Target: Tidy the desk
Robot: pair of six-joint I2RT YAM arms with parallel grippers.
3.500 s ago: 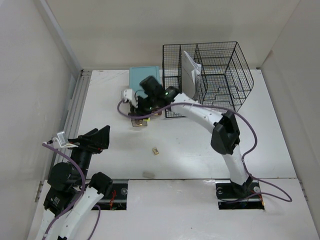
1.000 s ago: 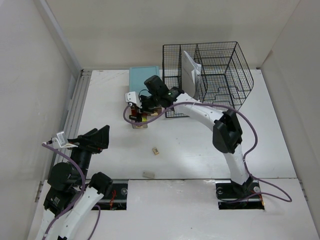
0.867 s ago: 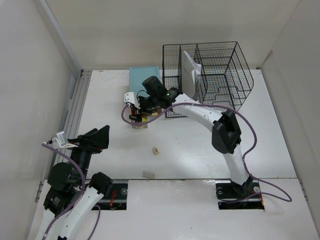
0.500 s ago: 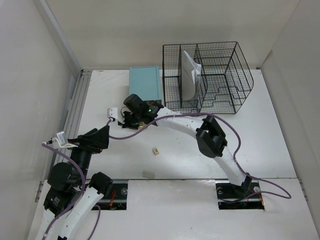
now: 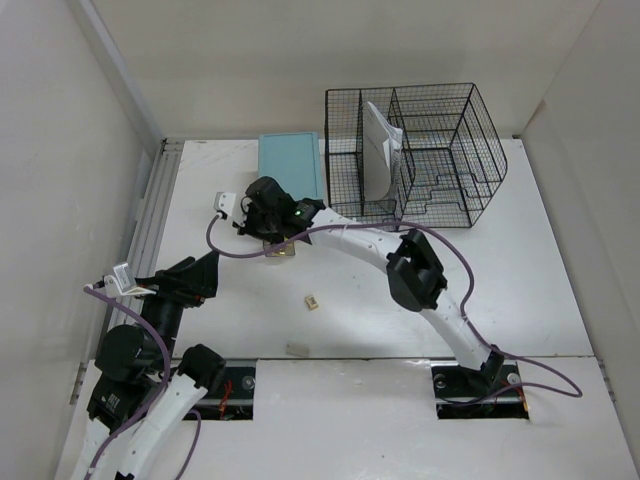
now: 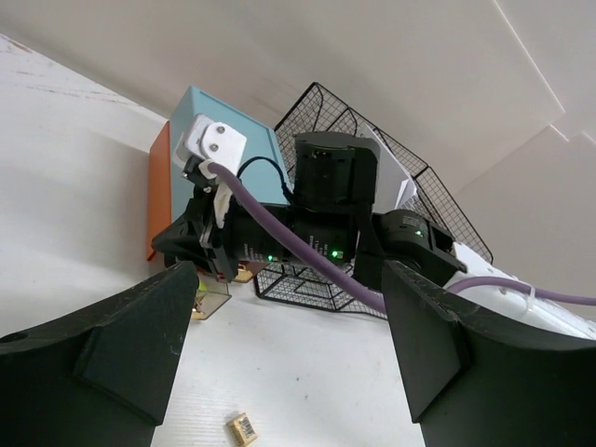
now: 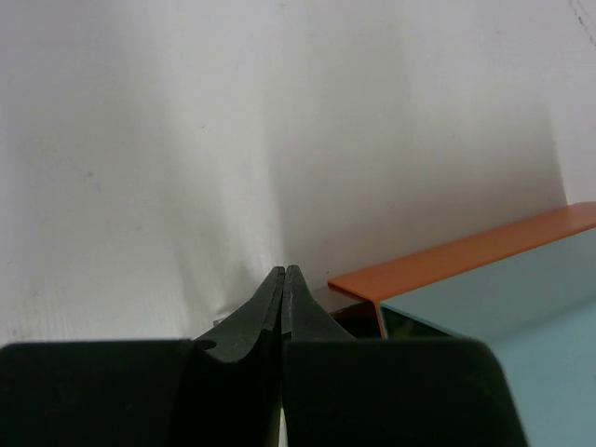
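Wrist view, right side. Right pincer point(image 7: 282, 279) clenched, tips pressed together, nothing between them. It sits low over the bare white bench point(image 7: 140, 140), just left of the orange side wall of the teal drawer box point(image 7: 531, 307). A dark gap shows under the orange wall, so the drawer looks partly out. Whether the tips touch the drawer cannot be told. Likely reason for the closed fingers: they serve as a blunt prod to slide or hook the drawer, not to grasp.

Top view. Right arm point(image 5: 350, 232) stretched long toward the far left, its head beside the near end of the box. The bench lies under everything, with a metal rail point(image 5: 150, 220) along its left edge. Black wire-mesh rack point(image 5: 430, 150) stands at the far side, just beside the box, with white paper point(image 5: 378, 140) upright in a left slot. Several loose bits are not yet put away:
- small yellowish item point(image 5: 279, 250), just beside the arm's head
- tan block point(image 5: 312, 301), mid-bench
- pale flat piece point(image 5: 297, 350), at the near edge

Tidying judged to be at an early stage.

Wrist view, left side. Left pincer point(image 6: 289, 279) released, fingers spread wide and empty. It is held back near its own base and aimed at the other arm. Probably parked there to stay clear of the right arm's reach.
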